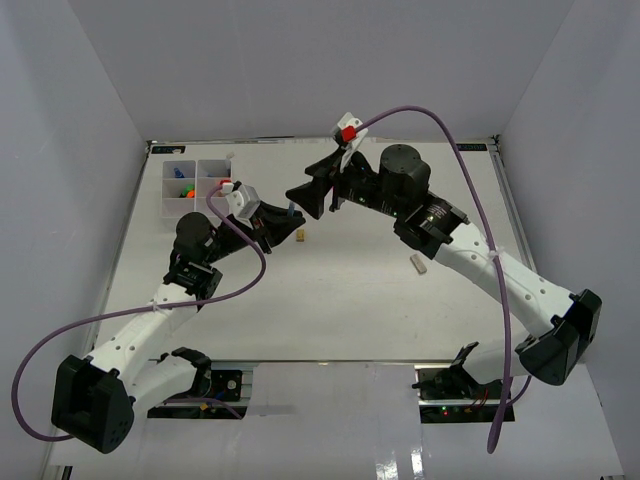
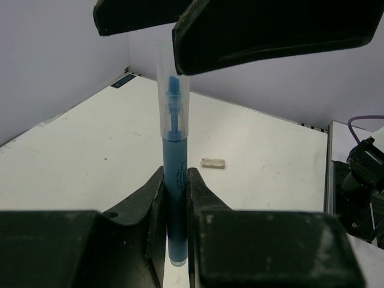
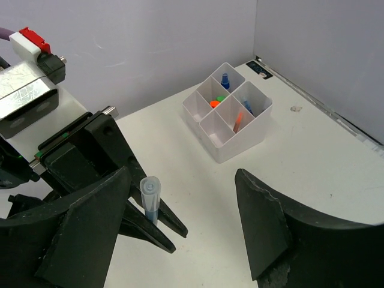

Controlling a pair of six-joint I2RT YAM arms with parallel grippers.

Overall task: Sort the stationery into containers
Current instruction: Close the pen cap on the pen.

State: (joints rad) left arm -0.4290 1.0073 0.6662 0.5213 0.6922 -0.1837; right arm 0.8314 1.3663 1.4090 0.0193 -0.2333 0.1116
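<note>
My left gripper [image 1: 283, 220] [image 2: 176, 175] is shut on a blue pen [image 2: 176, 198] with a clear cap and holds it upright above the table. The pen also shows in the top view [image 1: 290, 210] and the right wrist view [image 3: 150, 198]. My right gripper [image 1: 308, 197] [image 3: 180, 234] is open, with its fingers [image 2: 270, 30] either side of the pen's capped end and apart from it. The white organiser tray [image 1: 164, 190] [image 3: 240, 144] stands at the far left and holds a blue-capped item [image 3: 225, 80], green and orange caps [image 3: 217, 101] and pens [image 3: 240, 120].
A white eraser [image 1: 419, 264] [image 2: 213, 162] lies on the table right of centre. A small tan block [image 1: 300, 236] lies just under the two grippers. Purple cables loop over both arms. Grey walls close the table on three sides.
</note>
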